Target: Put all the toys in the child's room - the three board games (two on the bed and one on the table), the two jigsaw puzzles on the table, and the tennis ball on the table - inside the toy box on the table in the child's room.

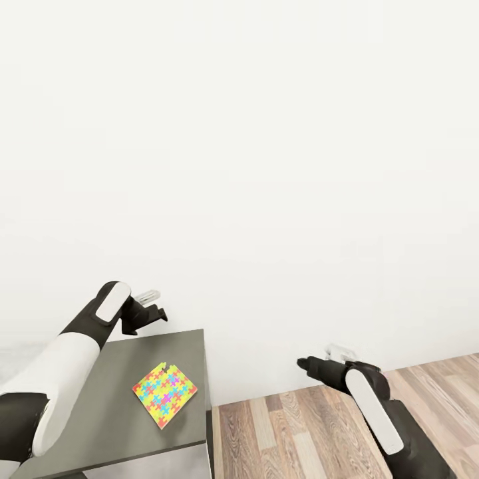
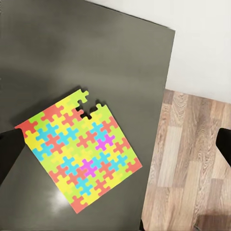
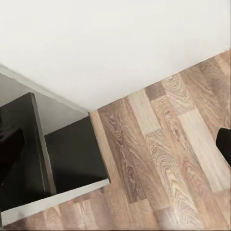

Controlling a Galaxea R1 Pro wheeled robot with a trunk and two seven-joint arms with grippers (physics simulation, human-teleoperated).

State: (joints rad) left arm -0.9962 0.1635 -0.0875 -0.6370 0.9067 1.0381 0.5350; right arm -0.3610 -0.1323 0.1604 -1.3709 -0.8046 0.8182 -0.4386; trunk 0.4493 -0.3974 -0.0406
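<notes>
One jigsaw puzzle [image 1: 164,395] lies flat on the dark table [image 1: 106,372], below the left gripper [image 1: 154,313]; both grippers' fingers are spread apart, holding nothing.

jigsaw puzzle [image 2: 79,154] flat on dark table [image 2: 96,53] | wood floor [image 2: 187,159] beside

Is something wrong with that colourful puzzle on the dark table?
A little. The jigsaw puzzle has a notch at one corner where a piece seems to be missing, and it lies turned crooked to the edges of the dark-grey table. Otherwise it lies flat and looks undamaged.
</notes>
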